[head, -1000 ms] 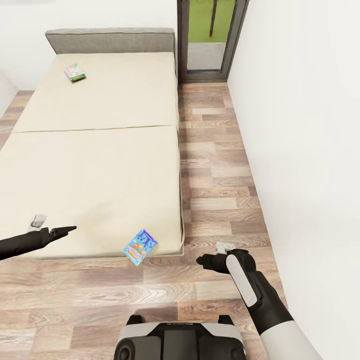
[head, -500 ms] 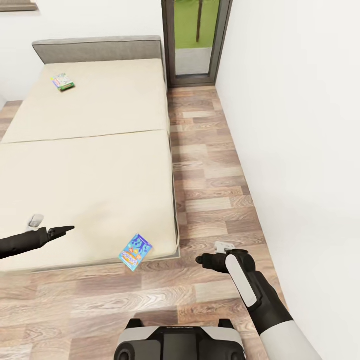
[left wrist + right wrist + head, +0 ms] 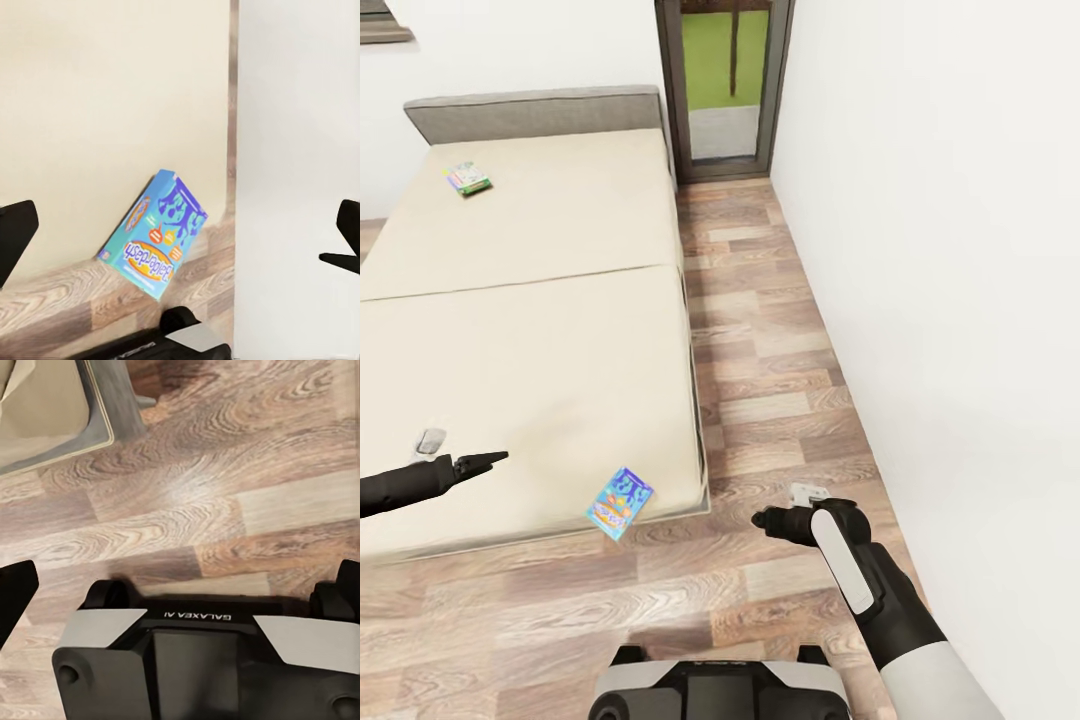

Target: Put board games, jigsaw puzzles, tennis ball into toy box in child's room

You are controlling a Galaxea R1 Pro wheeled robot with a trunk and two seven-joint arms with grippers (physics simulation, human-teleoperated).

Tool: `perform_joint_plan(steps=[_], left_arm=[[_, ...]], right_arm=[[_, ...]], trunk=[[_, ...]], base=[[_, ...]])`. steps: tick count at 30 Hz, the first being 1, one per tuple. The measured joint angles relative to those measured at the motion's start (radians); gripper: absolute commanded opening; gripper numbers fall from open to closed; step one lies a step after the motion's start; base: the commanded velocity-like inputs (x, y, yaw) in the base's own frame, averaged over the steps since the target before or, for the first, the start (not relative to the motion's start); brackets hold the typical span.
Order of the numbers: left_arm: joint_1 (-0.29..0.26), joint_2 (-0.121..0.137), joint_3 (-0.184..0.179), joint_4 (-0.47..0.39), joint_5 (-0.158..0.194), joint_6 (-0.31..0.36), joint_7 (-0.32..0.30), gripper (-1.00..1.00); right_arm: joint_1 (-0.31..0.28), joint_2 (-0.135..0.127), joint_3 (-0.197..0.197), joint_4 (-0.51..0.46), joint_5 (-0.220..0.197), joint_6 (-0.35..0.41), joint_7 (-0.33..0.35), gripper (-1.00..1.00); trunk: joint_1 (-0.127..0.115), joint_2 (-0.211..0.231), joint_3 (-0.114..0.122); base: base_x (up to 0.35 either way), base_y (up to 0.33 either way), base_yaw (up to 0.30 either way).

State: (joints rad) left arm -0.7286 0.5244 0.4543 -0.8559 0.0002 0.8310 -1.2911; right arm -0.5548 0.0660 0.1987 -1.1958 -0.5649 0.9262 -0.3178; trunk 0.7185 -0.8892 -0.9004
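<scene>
The small blue printed game box (image 3: 619, 503) overhangs the near edge of the beige mattress (image 3: 530, 350) by its foot corner (probably unsteady). Both the left gripper (image 3: 488, 460) and right gripper (image 3: 763, 520) have jaws spread, empty. The green-edged box (image 3: 468, 178) lies near the headboard. A level approach suits best.

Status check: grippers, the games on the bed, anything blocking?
Left gripper and right gripper open, empty. Blue game box at bed's near corner, overhanging; green-edged box near headboard. Nothing in the way.
</scene>
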Motion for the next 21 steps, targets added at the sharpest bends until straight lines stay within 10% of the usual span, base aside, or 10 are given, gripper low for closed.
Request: perform_joint_plan(steps=[21], left_arm=[[0.000,0.000,0.000,0.000,0.001,0.004,-0.002,1.00]], right_arm=[[0.000,0.001,0.004,0.000,0.000,0.000,0.000,1.00]], trunk=[[0.000,0.000,0.031]], base=[[-0.144,0.000,-0.022]])
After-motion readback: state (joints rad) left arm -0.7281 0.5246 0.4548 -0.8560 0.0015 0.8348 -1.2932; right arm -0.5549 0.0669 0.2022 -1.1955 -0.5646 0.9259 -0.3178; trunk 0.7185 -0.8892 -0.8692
